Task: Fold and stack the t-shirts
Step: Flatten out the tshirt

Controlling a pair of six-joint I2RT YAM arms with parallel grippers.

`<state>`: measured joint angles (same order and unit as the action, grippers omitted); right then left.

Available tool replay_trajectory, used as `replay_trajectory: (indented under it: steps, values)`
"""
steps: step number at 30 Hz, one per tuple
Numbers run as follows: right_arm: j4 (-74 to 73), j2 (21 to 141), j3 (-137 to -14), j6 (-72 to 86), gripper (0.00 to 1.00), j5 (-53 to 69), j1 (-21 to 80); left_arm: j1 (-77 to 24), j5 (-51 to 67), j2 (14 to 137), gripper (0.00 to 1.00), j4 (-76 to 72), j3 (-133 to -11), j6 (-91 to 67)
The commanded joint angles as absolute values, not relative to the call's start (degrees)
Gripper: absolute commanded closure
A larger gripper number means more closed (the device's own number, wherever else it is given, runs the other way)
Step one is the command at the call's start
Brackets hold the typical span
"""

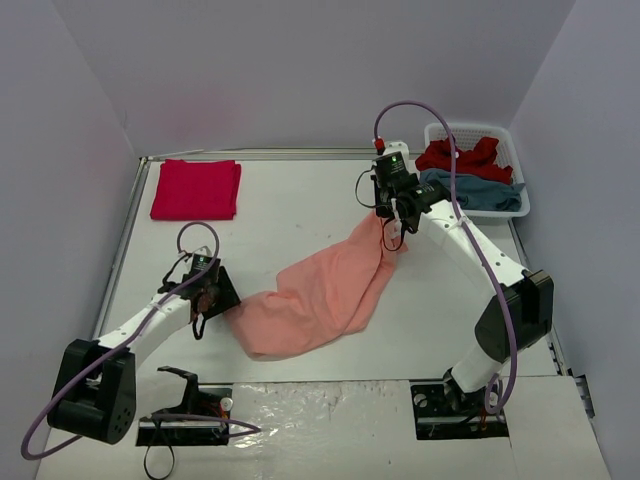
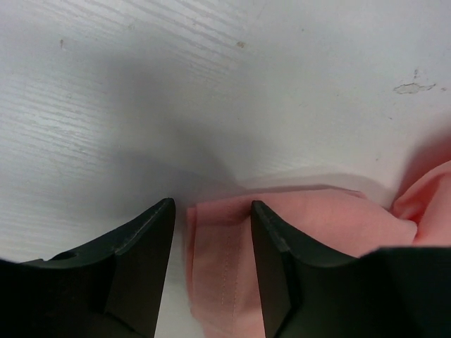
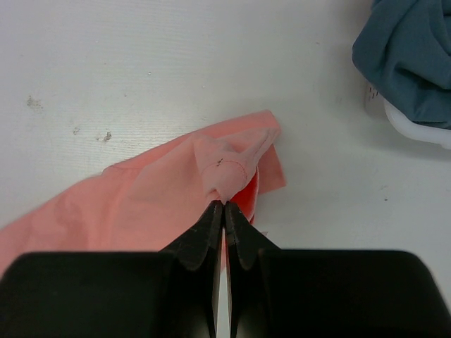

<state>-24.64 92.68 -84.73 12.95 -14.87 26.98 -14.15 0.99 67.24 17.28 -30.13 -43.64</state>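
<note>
Spreading the salmon t-shirt [image 1: 320,295]: right arm [image 1: 470,250] jaws clamp one corner shut, left arm [image 1: 150,325] jaws stand open astride the opposite hem; cloth should seat deeper before closing.

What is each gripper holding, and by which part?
Right gripper: the salmon-orange cloth t-shirt, pinched at a bunched edge. Left gripper: open around another edge, holding nothing.

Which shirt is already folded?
The red shirt in the far left corner: a flat, neat square. The salmon shirt lies stretched out, unfolded; the other red shirt and the blue shirt sit crumpled in the basket.
</note>
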Motion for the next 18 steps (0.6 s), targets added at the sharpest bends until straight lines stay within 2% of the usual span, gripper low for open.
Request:
replay_trajectory:
  steps: [1,4,7,11,15,18]
  values:
    - [-24.4,93.3,-84.0,12.3,1.00,-15.3,26.8,-13.4,2.6,67.1,0.55,14.5,-29.3,-43.8]
    - [-24.4,93.4,-83.9,12.4,1.00,-15.3,26.8,-13.4,3.3,67.0,0.58,14.2,-29.3,-43.4]
    - [-24.3,93.5,-84.1,12.3,1.00,-15.3,26.8,-13.4,4.0,66.8,0.67,14.0,-29.3,-43.3]
    - [-24.4,93.4,-84.2,12.3,1.00,-15.4,26.8,-13.4,4.3,66.4,0.89,14.1,-29.1,-43.0]
    - [-24.4,93.5,-84.2,12.3,1.00,-15.3,26.8,-13.4,2.6,63.8,0.97,15.3,-29.2,-42.5]
    - [-24.4,93.7,-84.5,12.4,1.00,-15.2,26.8,-13.4,0.7,61.9,0.98,17.7,-30.5,-42.2]
